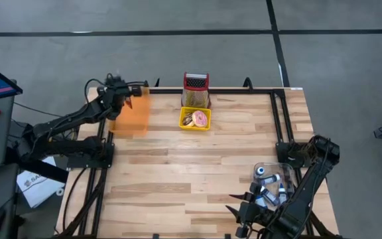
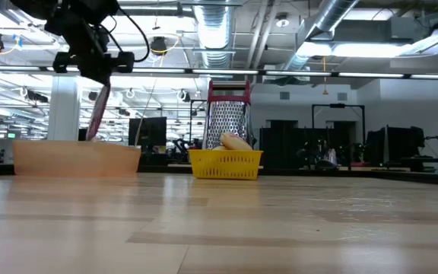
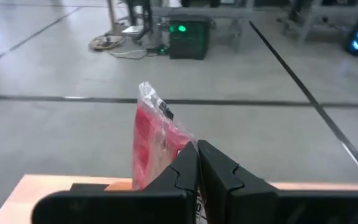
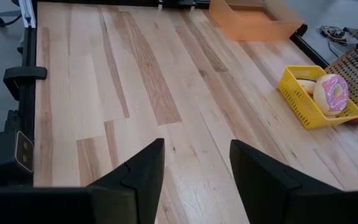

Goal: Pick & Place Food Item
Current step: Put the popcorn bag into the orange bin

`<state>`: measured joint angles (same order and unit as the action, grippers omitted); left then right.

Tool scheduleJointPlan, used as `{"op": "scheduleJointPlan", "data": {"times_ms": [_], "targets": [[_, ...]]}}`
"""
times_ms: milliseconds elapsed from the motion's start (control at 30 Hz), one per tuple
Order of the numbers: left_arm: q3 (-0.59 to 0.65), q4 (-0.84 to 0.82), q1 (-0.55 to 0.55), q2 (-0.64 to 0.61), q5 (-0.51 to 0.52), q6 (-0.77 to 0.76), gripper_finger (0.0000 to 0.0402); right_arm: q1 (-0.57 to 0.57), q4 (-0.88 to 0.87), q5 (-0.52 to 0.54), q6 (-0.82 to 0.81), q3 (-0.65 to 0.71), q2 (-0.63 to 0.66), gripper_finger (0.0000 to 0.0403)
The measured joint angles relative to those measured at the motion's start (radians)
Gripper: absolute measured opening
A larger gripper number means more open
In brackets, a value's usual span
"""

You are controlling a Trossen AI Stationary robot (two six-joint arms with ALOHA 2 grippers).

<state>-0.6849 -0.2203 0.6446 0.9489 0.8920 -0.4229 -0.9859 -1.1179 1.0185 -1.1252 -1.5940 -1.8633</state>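
A red food packet in clear wrap [image 3: 154, 140] hangs over the orange box [image 1: 130, 114] at the table's far left, with my left gripper [image 1: 132, 93] shut on it. In the low view the packet [image 2: 99, 113] slants down toward the box [image 2: 74, 158]. Whether its lower end touches the box cannot be told. My right gripper [image 4: 194, 168] stands open over the near right of the table [image 1: 241, 206], with nothing between its fingers. My left gripper pinches one end of the packet [image 3: 178, 154] between its two shut fingers. The fingers come roughly level from the table's left side. The packet juts out past the fingertips and hangs slanted below the gripper [image 2: 106, 90], lifted clear of the table.
A yellow basket [image 1: 195, 119] with a pink-iced donut [image 4: 331, 93] and other food stands at the far middle. A metal grater with a red handle [image 1: 195, 89] is right behind it. A clear container with small items [image 1: 274, 182] sits near my right arm. Bare wood lies between.
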Motion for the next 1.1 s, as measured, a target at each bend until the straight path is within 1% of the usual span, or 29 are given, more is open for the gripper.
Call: {"op": "scheduleJointPlan", "data": {"times_ms": [67,167,267,333,433,600,767,867,933,1000,1100], "targets": [[0.0,-0.009,0.0,0.0,0.028,-0.05,0.0,-0.002,0.0,0.0,0.0,0.0,0.0,0.0175],[0.002,-0.056,-0.001,0.0,0.045,-0.15,0.0,-0.008,0.001,0.001,0.0,0.0,-0.005,0.0175],[0.033,-0.053,-0.001,-0.001,0.049,-0.253,0.0,-0.015,0.013,0.001,0.0,0.014,-0.007,0.0175],[0.068,-0.039,-0.001,0.0,0.056,-0.309,0.0,-0.015,0.026,0.003,-0.003,0.029,-0.007,0.0175],[0.132,0.03,-0.017,0.0,0.087,-0.371,0.0,-0.015,0.031,0.003,-0.033,0.057,-0.007,0.0175],[0.266,0.214,-0.046,-0.002,0.089,-0.432,0.0,-0.014,0.032,0.002,-0.087,0.095,-0.007,0.0175],[0.401,0.406,-0.07,-0.003,0.04,-0.505,0.0,-0.009,0.034,0.003,-0.083,0.095,-0.007,0.0175],[0.458,0.454,-0.101,-0.002,0.025,-0.529,0.0,-0.005,0.034,0.003,-0.081,0.095,-0.007,0.0175],[0.477,0.472,-0.123,-0.002,0.044,-0.529,0.0,-0.001,0.034,0.003,-0.078,0.095,-0.007,0.0175],[0.488,0.471,-0.143,-0.002,0.066,-0.528,0.0,0.001,0.034,0.003,-0.077,0.095,-0.007,0.0175],[0.491,0.476,-0.15,-0.002,0.072,-0.494,0.0,0.004,0.035,0.003,-0.071,0.095,-0.007,0.0175]]}}
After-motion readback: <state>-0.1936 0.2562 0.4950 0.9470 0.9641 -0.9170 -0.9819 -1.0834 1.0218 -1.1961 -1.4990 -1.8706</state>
